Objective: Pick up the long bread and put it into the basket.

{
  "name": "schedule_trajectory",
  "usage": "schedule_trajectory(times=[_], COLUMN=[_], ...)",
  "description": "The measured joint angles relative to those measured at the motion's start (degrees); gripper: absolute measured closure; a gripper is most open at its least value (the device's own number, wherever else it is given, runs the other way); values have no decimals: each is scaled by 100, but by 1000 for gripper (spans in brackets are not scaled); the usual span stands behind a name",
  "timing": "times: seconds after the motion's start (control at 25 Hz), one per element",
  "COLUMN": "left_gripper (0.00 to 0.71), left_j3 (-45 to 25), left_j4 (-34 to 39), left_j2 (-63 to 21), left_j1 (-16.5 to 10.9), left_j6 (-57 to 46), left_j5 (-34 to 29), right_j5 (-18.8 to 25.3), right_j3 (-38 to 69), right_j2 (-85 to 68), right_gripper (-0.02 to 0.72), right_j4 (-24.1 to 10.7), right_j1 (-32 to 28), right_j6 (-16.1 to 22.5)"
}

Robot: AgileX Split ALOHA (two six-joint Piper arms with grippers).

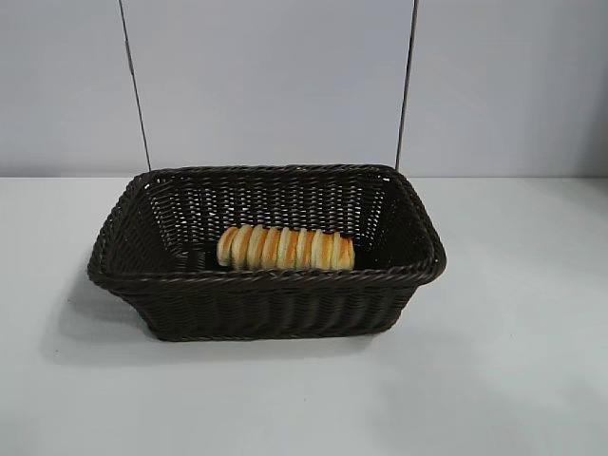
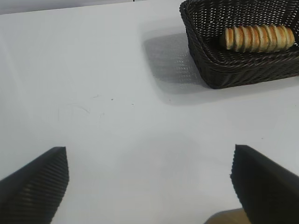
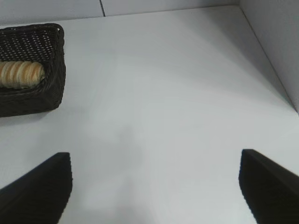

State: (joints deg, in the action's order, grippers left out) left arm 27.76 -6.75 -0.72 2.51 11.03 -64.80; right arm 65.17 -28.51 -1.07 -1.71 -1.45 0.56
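Though already lying inside the basket (image 1: 266,304), across its floor, the long bread (image 1: 285,248) looks light, soft, crushable — best pinched mid-length, gently. Left end effector (image 2: 149,186) and right end effector (image 3: 154,186) spread wide, empty, above bare surface (image 1: 513,380).

The left claw (image 2: 149,186) hangs with its two dark ribbed fingers (image 2: 35,184) spread wide and nothing between them. The right claw (image 3: 154,186) is posed alike, fingers (image 3: 37,189) set far apart and empty, tilted downward.
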Motion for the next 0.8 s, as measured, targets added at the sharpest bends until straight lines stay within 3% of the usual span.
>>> schedule_trajectory(times=[0.28, 0.8], left_gripper=[28, 28], left_j3=[0, 0], left_j4=[6, 6], left_j2=[0, 0], left_j1=[0, 0], left_j6=[0, 0], left_j5=[0, 0], right_j5=[-222, -276], right_j3=[172, 178], right_j2=[0, 0], right_gripper=[8, 8], right_j4=[215, 219], right_j1=[0, 0], right_j6=[-17, -17])
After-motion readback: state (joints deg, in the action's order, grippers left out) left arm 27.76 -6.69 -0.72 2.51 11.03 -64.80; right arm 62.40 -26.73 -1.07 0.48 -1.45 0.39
